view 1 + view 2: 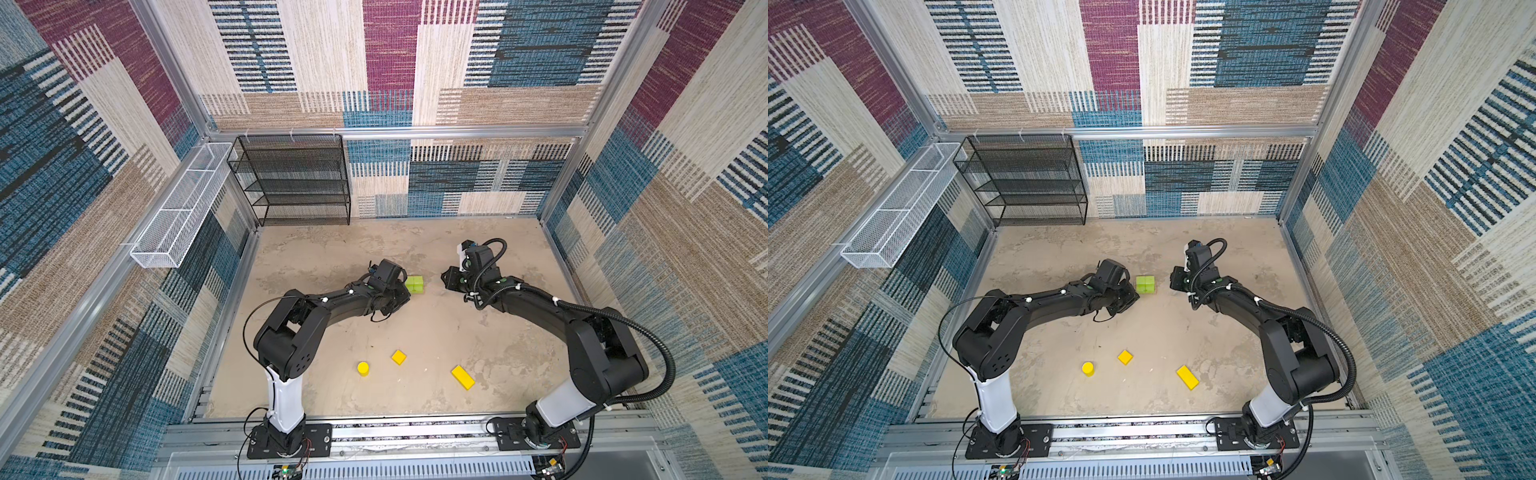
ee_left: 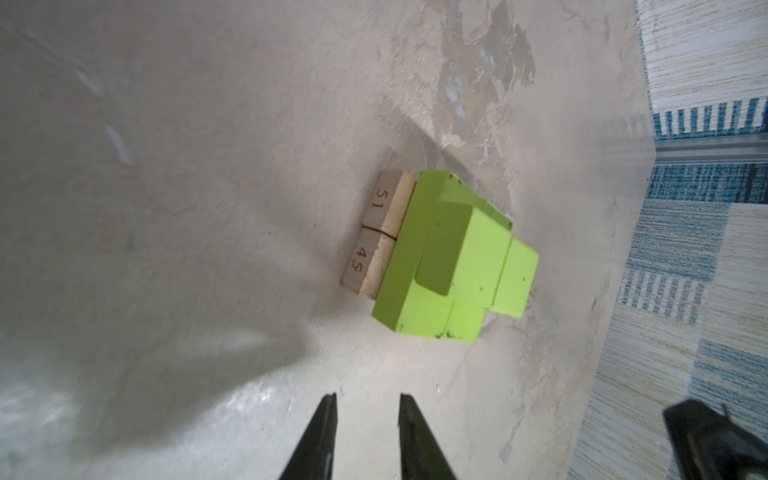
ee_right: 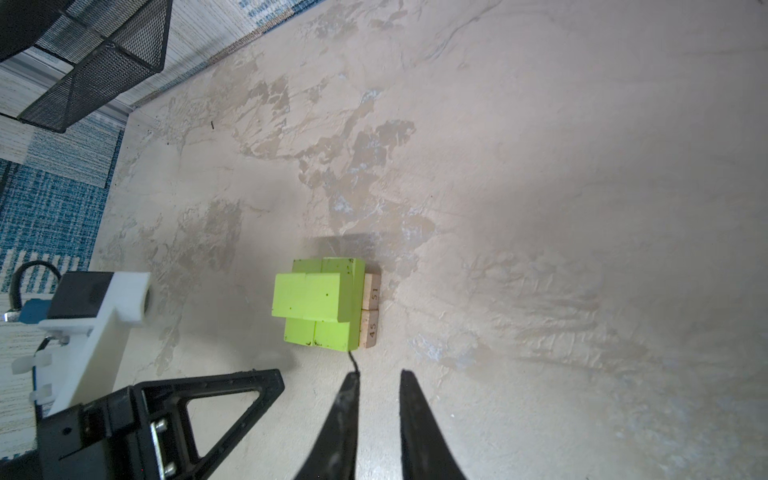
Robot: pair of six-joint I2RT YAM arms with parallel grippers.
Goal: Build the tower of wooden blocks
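We are holding the left gripper (image 2: pixel 368 405) and right gripper (image 3: pixel 380 382) narrowly parted, both gripping nothing. The tower (image 1: pixel 414 285) (image 1: pixel 1145 285), lime-green blocks (image 2: pixel 457 257) on tan planks (image 2: pixel 376 232), is sitting mid-frame in both top views, between them.

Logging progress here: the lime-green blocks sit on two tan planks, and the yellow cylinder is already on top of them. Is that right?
Not quite. The lime-green blocks do sit on the two tan planks, but the yellow cylinder is not on top of them. It stands on the table, away from them, as both top views show.
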